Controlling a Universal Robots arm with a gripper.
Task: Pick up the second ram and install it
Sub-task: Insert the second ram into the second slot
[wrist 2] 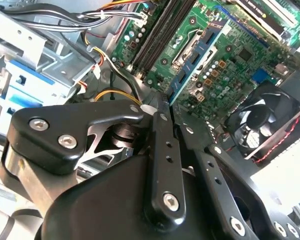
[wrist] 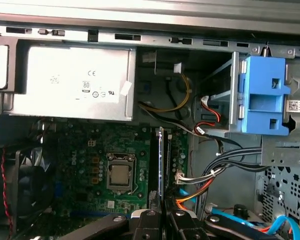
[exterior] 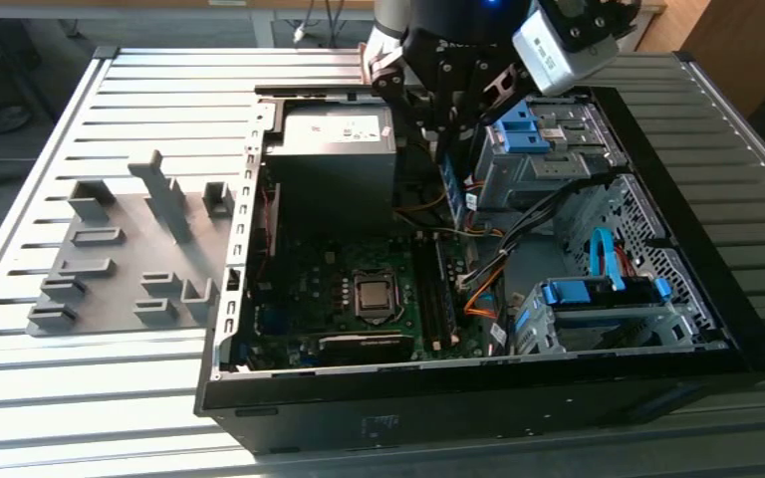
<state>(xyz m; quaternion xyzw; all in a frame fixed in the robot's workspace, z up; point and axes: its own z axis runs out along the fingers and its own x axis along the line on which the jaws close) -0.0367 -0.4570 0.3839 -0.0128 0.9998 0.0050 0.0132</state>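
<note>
Gripper [exterior: 446, 139] sits above the open PC case [exterior: 701, 329] on the bench [exterior: 37, 418], fingers [wrist 2: 162, 145] clamped on the second ram [wrist 2: 197, 60]. Stick hangs edge-down w/ the gripper over the mobo [wrist: 90, 155], just beside the PSU [wrist: 70, 82], lined up near the ram slots [exterior: 432, 299].

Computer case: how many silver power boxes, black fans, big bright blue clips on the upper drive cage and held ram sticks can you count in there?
silver power box: 1
black fan: 1
bright blue clip on the upper drive cage: 1
ram stick held in the fingers: 1
Total: 4
</note>
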